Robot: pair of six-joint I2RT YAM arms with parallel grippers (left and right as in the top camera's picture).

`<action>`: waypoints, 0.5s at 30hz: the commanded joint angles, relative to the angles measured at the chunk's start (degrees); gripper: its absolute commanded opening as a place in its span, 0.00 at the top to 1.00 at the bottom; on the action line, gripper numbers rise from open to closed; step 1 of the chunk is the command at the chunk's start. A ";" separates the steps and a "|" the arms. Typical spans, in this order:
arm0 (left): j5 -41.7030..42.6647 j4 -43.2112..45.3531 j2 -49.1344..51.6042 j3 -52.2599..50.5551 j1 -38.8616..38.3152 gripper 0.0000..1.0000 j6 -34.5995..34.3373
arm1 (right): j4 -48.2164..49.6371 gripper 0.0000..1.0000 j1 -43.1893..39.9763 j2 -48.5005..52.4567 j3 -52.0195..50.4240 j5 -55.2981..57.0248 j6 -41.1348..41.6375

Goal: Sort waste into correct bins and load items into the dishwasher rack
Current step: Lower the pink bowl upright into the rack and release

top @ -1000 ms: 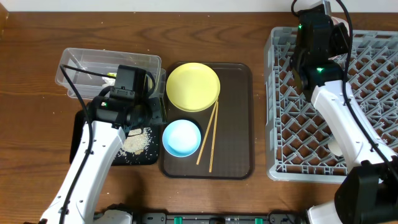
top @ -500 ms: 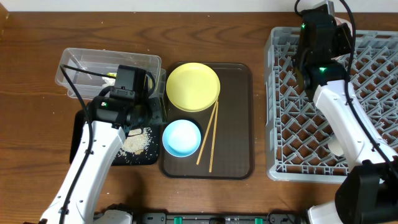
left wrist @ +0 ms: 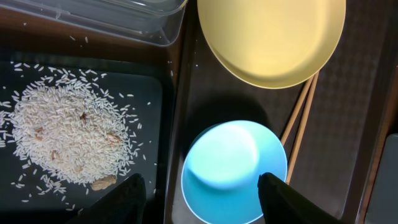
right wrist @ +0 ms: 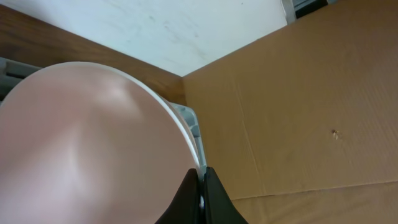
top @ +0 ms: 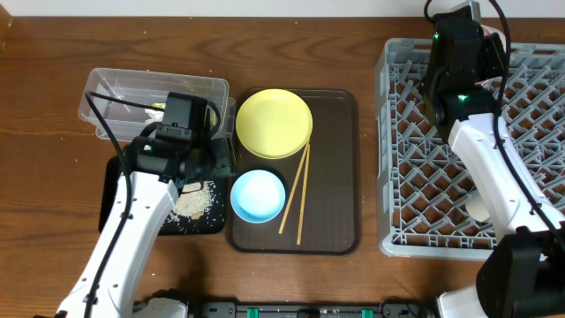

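Right gripper [right wrist: 200, 179] is closed on the rim of the pink bowl [right wrist: 87, 143], which is pinched between its two fingers. Left gripper [left wrist: 202, 190] is held partly open and empty above the light blue bowl [left wrist: 233, 171].

Over the last second the right arm has been carried a short way toward the far right of the dishwasher rack [top: 415, 177], with the bowl in its grip. The left arm has not been moved. From this it is judged that the pink bowl is being lined up for placement at the far edge of the rack. Contact with the pegs cannot be confirmed.

Condition of the task items, by size:

1. The rack is a grey crate of upright pegs. A small pale cup [top: 477, 209] is seen in it near the front, partly hidden by the arm.
2. The dark brown serving tray [top: 335, 177] carries the items not yet loaded.
3. The clear tub [top: 115, 88] is seen beyond the black tray [top: 112, 190]. Something yellow-green is seen inside the tub, taken to be the wrapper.
4. The yellow plate [top: 274, 124] is lying flat and looks clean.
5. The pink bowl is seen underside-on and smooth; the blue bowl is upright and empty.
6. The two chopsticks [top: 296, 199] are lying just beside the blue bowl.
7. The rice grains [left wrist: 68, 140] are heaped on the black tray.
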 commanded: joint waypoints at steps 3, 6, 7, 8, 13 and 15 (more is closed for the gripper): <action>-0.70 0.02 -0.31 0.17 0.13 0.39 0.55 | 0.09 0.99 -0.68 0.44 0.33 0.24 -0.39; -0.70 0.04 -0.31 0.17 0.13 0.39 0.55 | 0.09 0.99 -0.68 0.44 0.35 0.24 -0.39; -0.70 0.04 -0.31 0.17 0.13 0.39 0.55 | 0.09 0.99 -0.68 0.44 0.33 0.24 -0.39; -0.70 0.04 -0.31 0.17 0.13 0.39 0.55 | 0.09 0.99 -0.68 0.44 0.33 0.24 -0.39; -0.70 0.02 -0.31 0.17 0.13 0.39 0.55 | 0.11 0.99 -0.68 0.46 0.33 0.22 -0.37; -0.70 0.04 -0.31 0.17 0.13 0.39 0.55 | 0.13 0.99 -0.68 0.61 0.33 0.07 0.11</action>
